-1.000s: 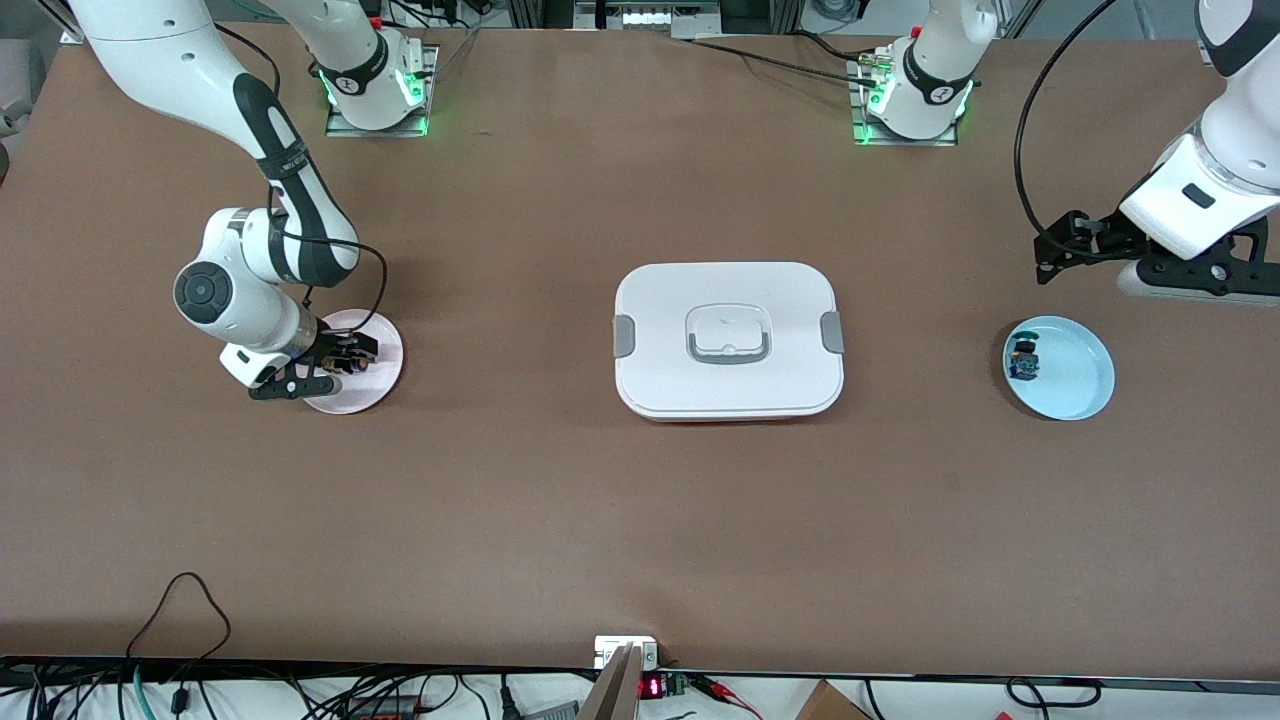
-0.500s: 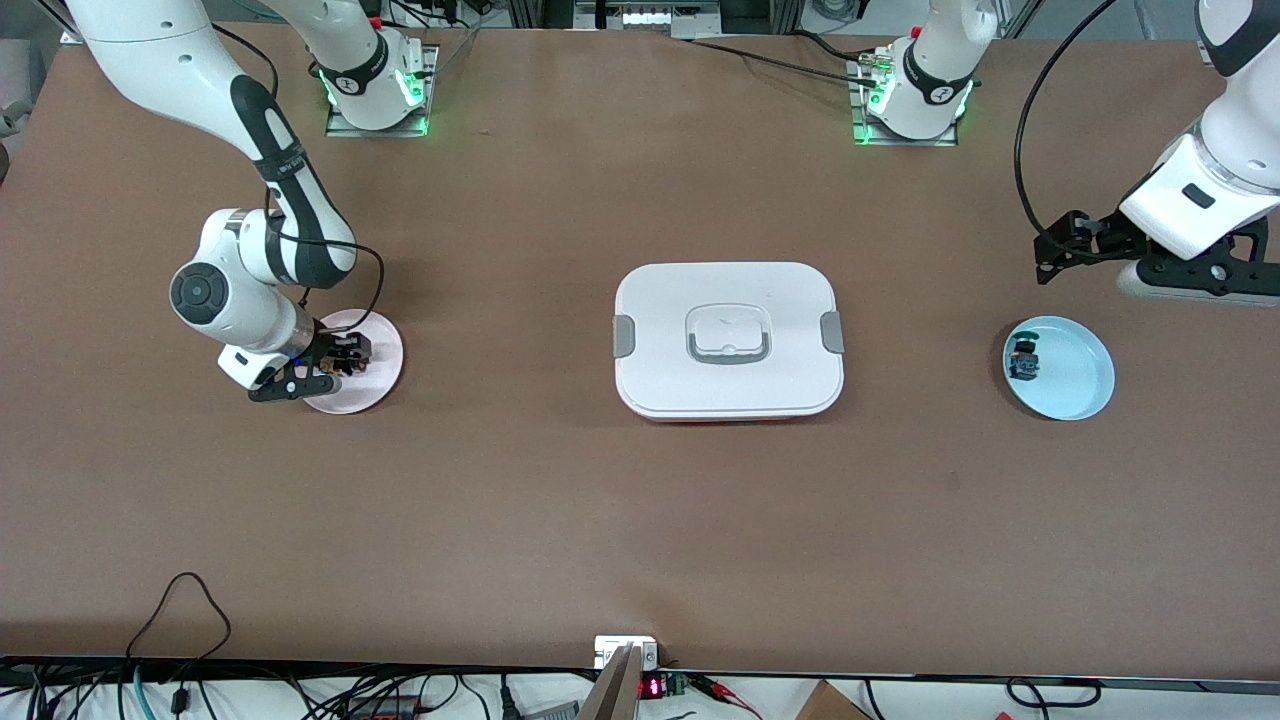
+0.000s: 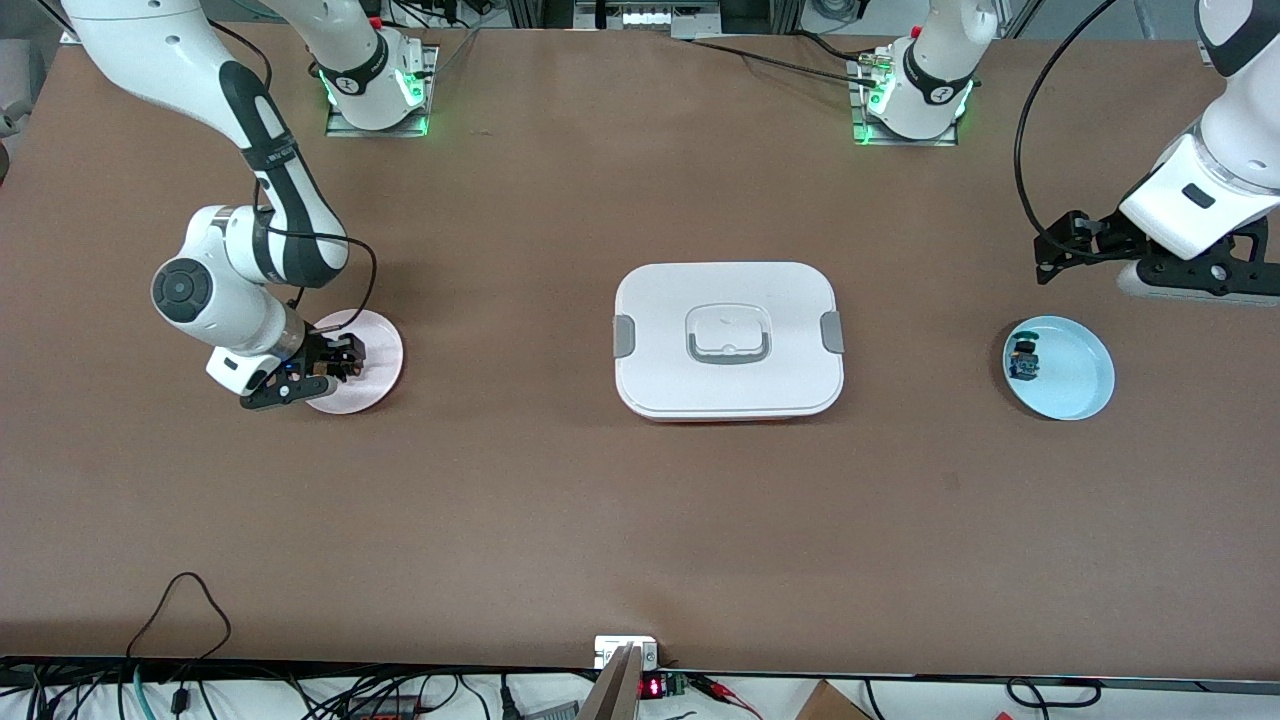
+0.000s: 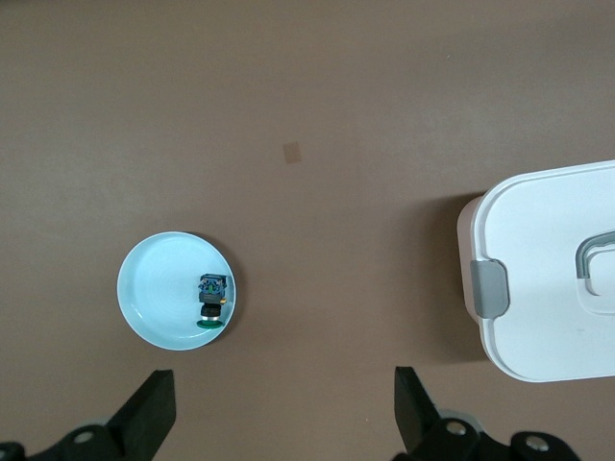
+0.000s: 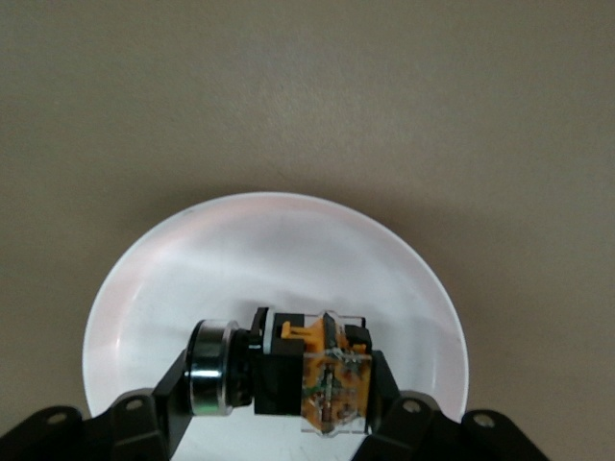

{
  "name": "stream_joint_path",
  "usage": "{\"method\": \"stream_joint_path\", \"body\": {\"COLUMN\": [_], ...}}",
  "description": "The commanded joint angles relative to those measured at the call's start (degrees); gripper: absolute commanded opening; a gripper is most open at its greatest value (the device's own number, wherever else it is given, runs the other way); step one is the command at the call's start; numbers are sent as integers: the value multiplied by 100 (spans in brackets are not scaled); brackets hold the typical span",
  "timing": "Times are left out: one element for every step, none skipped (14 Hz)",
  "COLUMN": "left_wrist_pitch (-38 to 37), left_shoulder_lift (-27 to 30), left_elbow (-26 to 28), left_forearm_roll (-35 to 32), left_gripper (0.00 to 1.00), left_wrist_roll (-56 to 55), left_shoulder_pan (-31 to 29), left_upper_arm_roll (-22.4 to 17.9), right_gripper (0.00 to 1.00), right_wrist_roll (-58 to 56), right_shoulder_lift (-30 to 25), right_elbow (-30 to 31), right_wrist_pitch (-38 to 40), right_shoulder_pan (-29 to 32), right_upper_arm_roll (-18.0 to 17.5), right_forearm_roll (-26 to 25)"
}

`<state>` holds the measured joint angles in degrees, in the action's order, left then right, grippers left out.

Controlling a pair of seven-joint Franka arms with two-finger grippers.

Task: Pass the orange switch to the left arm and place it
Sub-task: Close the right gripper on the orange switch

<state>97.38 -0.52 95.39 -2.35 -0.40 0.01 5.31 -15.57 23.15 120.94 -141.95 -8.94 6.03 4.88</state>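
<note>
Your right gripper [image 5: 279, 408] has its jaws clamped on the boxy orange switch [image 5: 312, 370] over the glossy round pink plate [image 5: 279, 259] — your left gripper [image 4: 283, 413], jaws wide and empty, waits above the matte desk [image 4: 317, 115].

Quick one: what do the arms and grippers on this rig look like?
Both arms are glossy white jointed shells with black bands, a round dark grey joint cap and loose black cables. The right gripper and left gripper are black, two-fingered. Green lights glow at both bases.

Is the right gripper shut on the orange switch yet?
Shut on it: the right gripper's fingers press both ends of the orange switch, over the pink plate.
</note>
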Motion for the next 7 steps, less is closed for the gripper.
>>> {"method": "stream_joint_path", "body": {"left_wrist_pitch": [-122,-122,-122,-122,-122,-140,-201], "left_shoulder_lift": [-88,-88,-88,-88,-88,-88,-106], "left_elbow": [-187,-187,-187,-179,-179,-179,-179], "left_forearm_roll": [112,234,487,664,718,762,849], "left_gripper": [100,100,100,100,100,100,100], "left_wrist_roll": [93,84,84,93,93,93,84], "left_shoulder_pan": [-45,-62,-114,-176,-194,-238,-273], "left_upper_arm_roll": [-12,-21,-21,-21,-30,-30,-30], "right_gripper": [0,0,0,0,0,0,0], "right_wrist_roll": [-315,-315,-315,-402,-559,-691,-701], "right_shoulder_lift": [-424,-556,-662,-732,-768,-794,-873], "right_elbow": [-18,-87,-192,-385,-596,-807,-939], "right_wrist_pitch": [369,526,746,1035,1351,1633,1757], "right_shoulder_pan": [6,6,6,6,6,6,6], "right_upper_arm_roll": [-110,-198,-216,-294,-391,-462,-575], "right_forearm_roll": [101,109,101,101,109,118,136]}}
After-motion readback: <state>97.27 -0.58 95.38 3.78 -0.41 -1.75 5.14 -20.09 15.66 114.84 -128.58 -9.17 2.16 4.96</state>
